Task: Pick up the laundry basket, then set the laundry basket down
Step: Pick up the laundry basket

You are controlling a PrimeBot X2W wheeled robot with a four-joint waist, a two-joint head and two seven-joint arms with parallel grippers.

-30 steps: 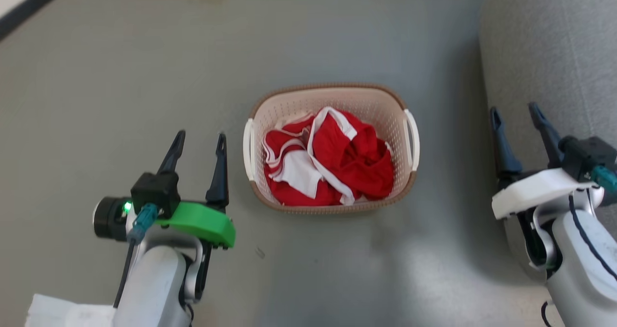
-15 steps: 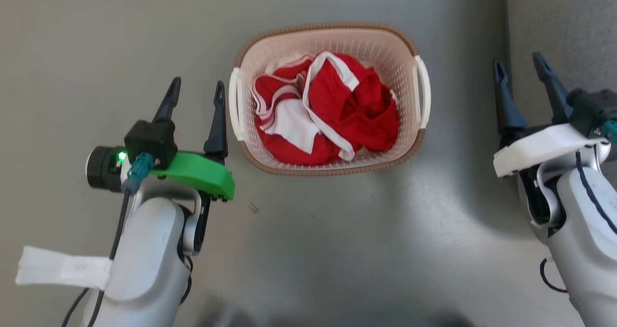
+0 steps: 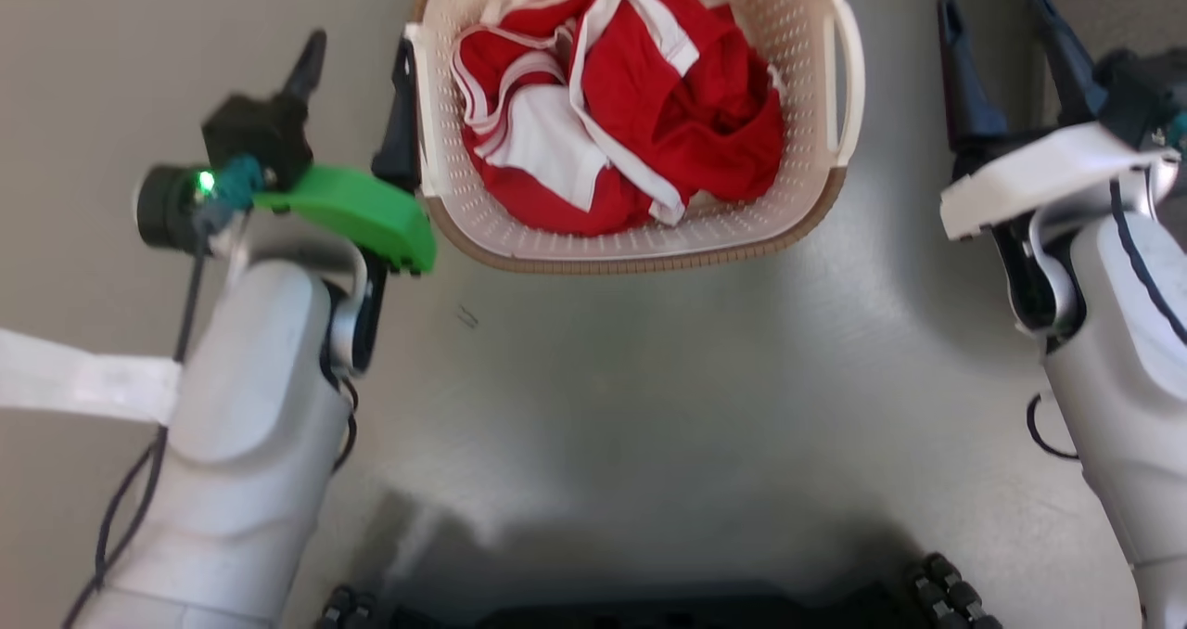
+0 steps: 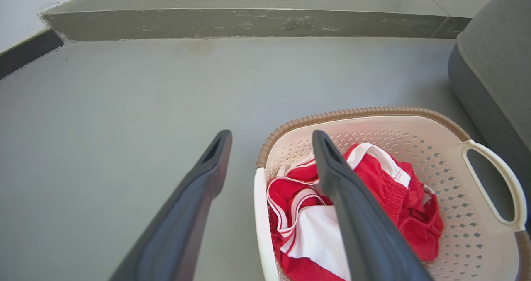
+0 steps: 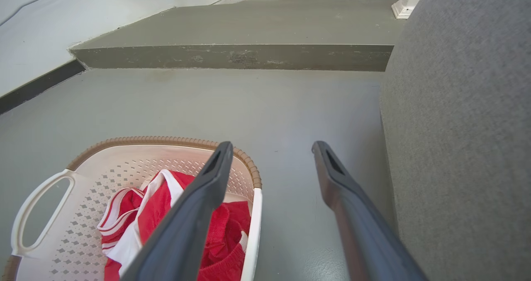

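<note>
laundry basket, red clothes inside — grey sofa alongside

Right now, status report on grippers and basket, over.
Left gripper open beside cream perforated plastic laundry basket; right gripper open, apart. Basket on grey floor, not lifted. Grey upholstered seat flanks right gripper.

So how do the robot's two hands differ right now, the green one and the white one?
The left gripper has a green mount behind its fingers; the right gripper has a white mount. The left gripper's inner finger sits right beside the basket's left handle; the right gripper stands apart from the right handle, with bare floor between. Both are open and empty, fingers pointing the same way.
</note>
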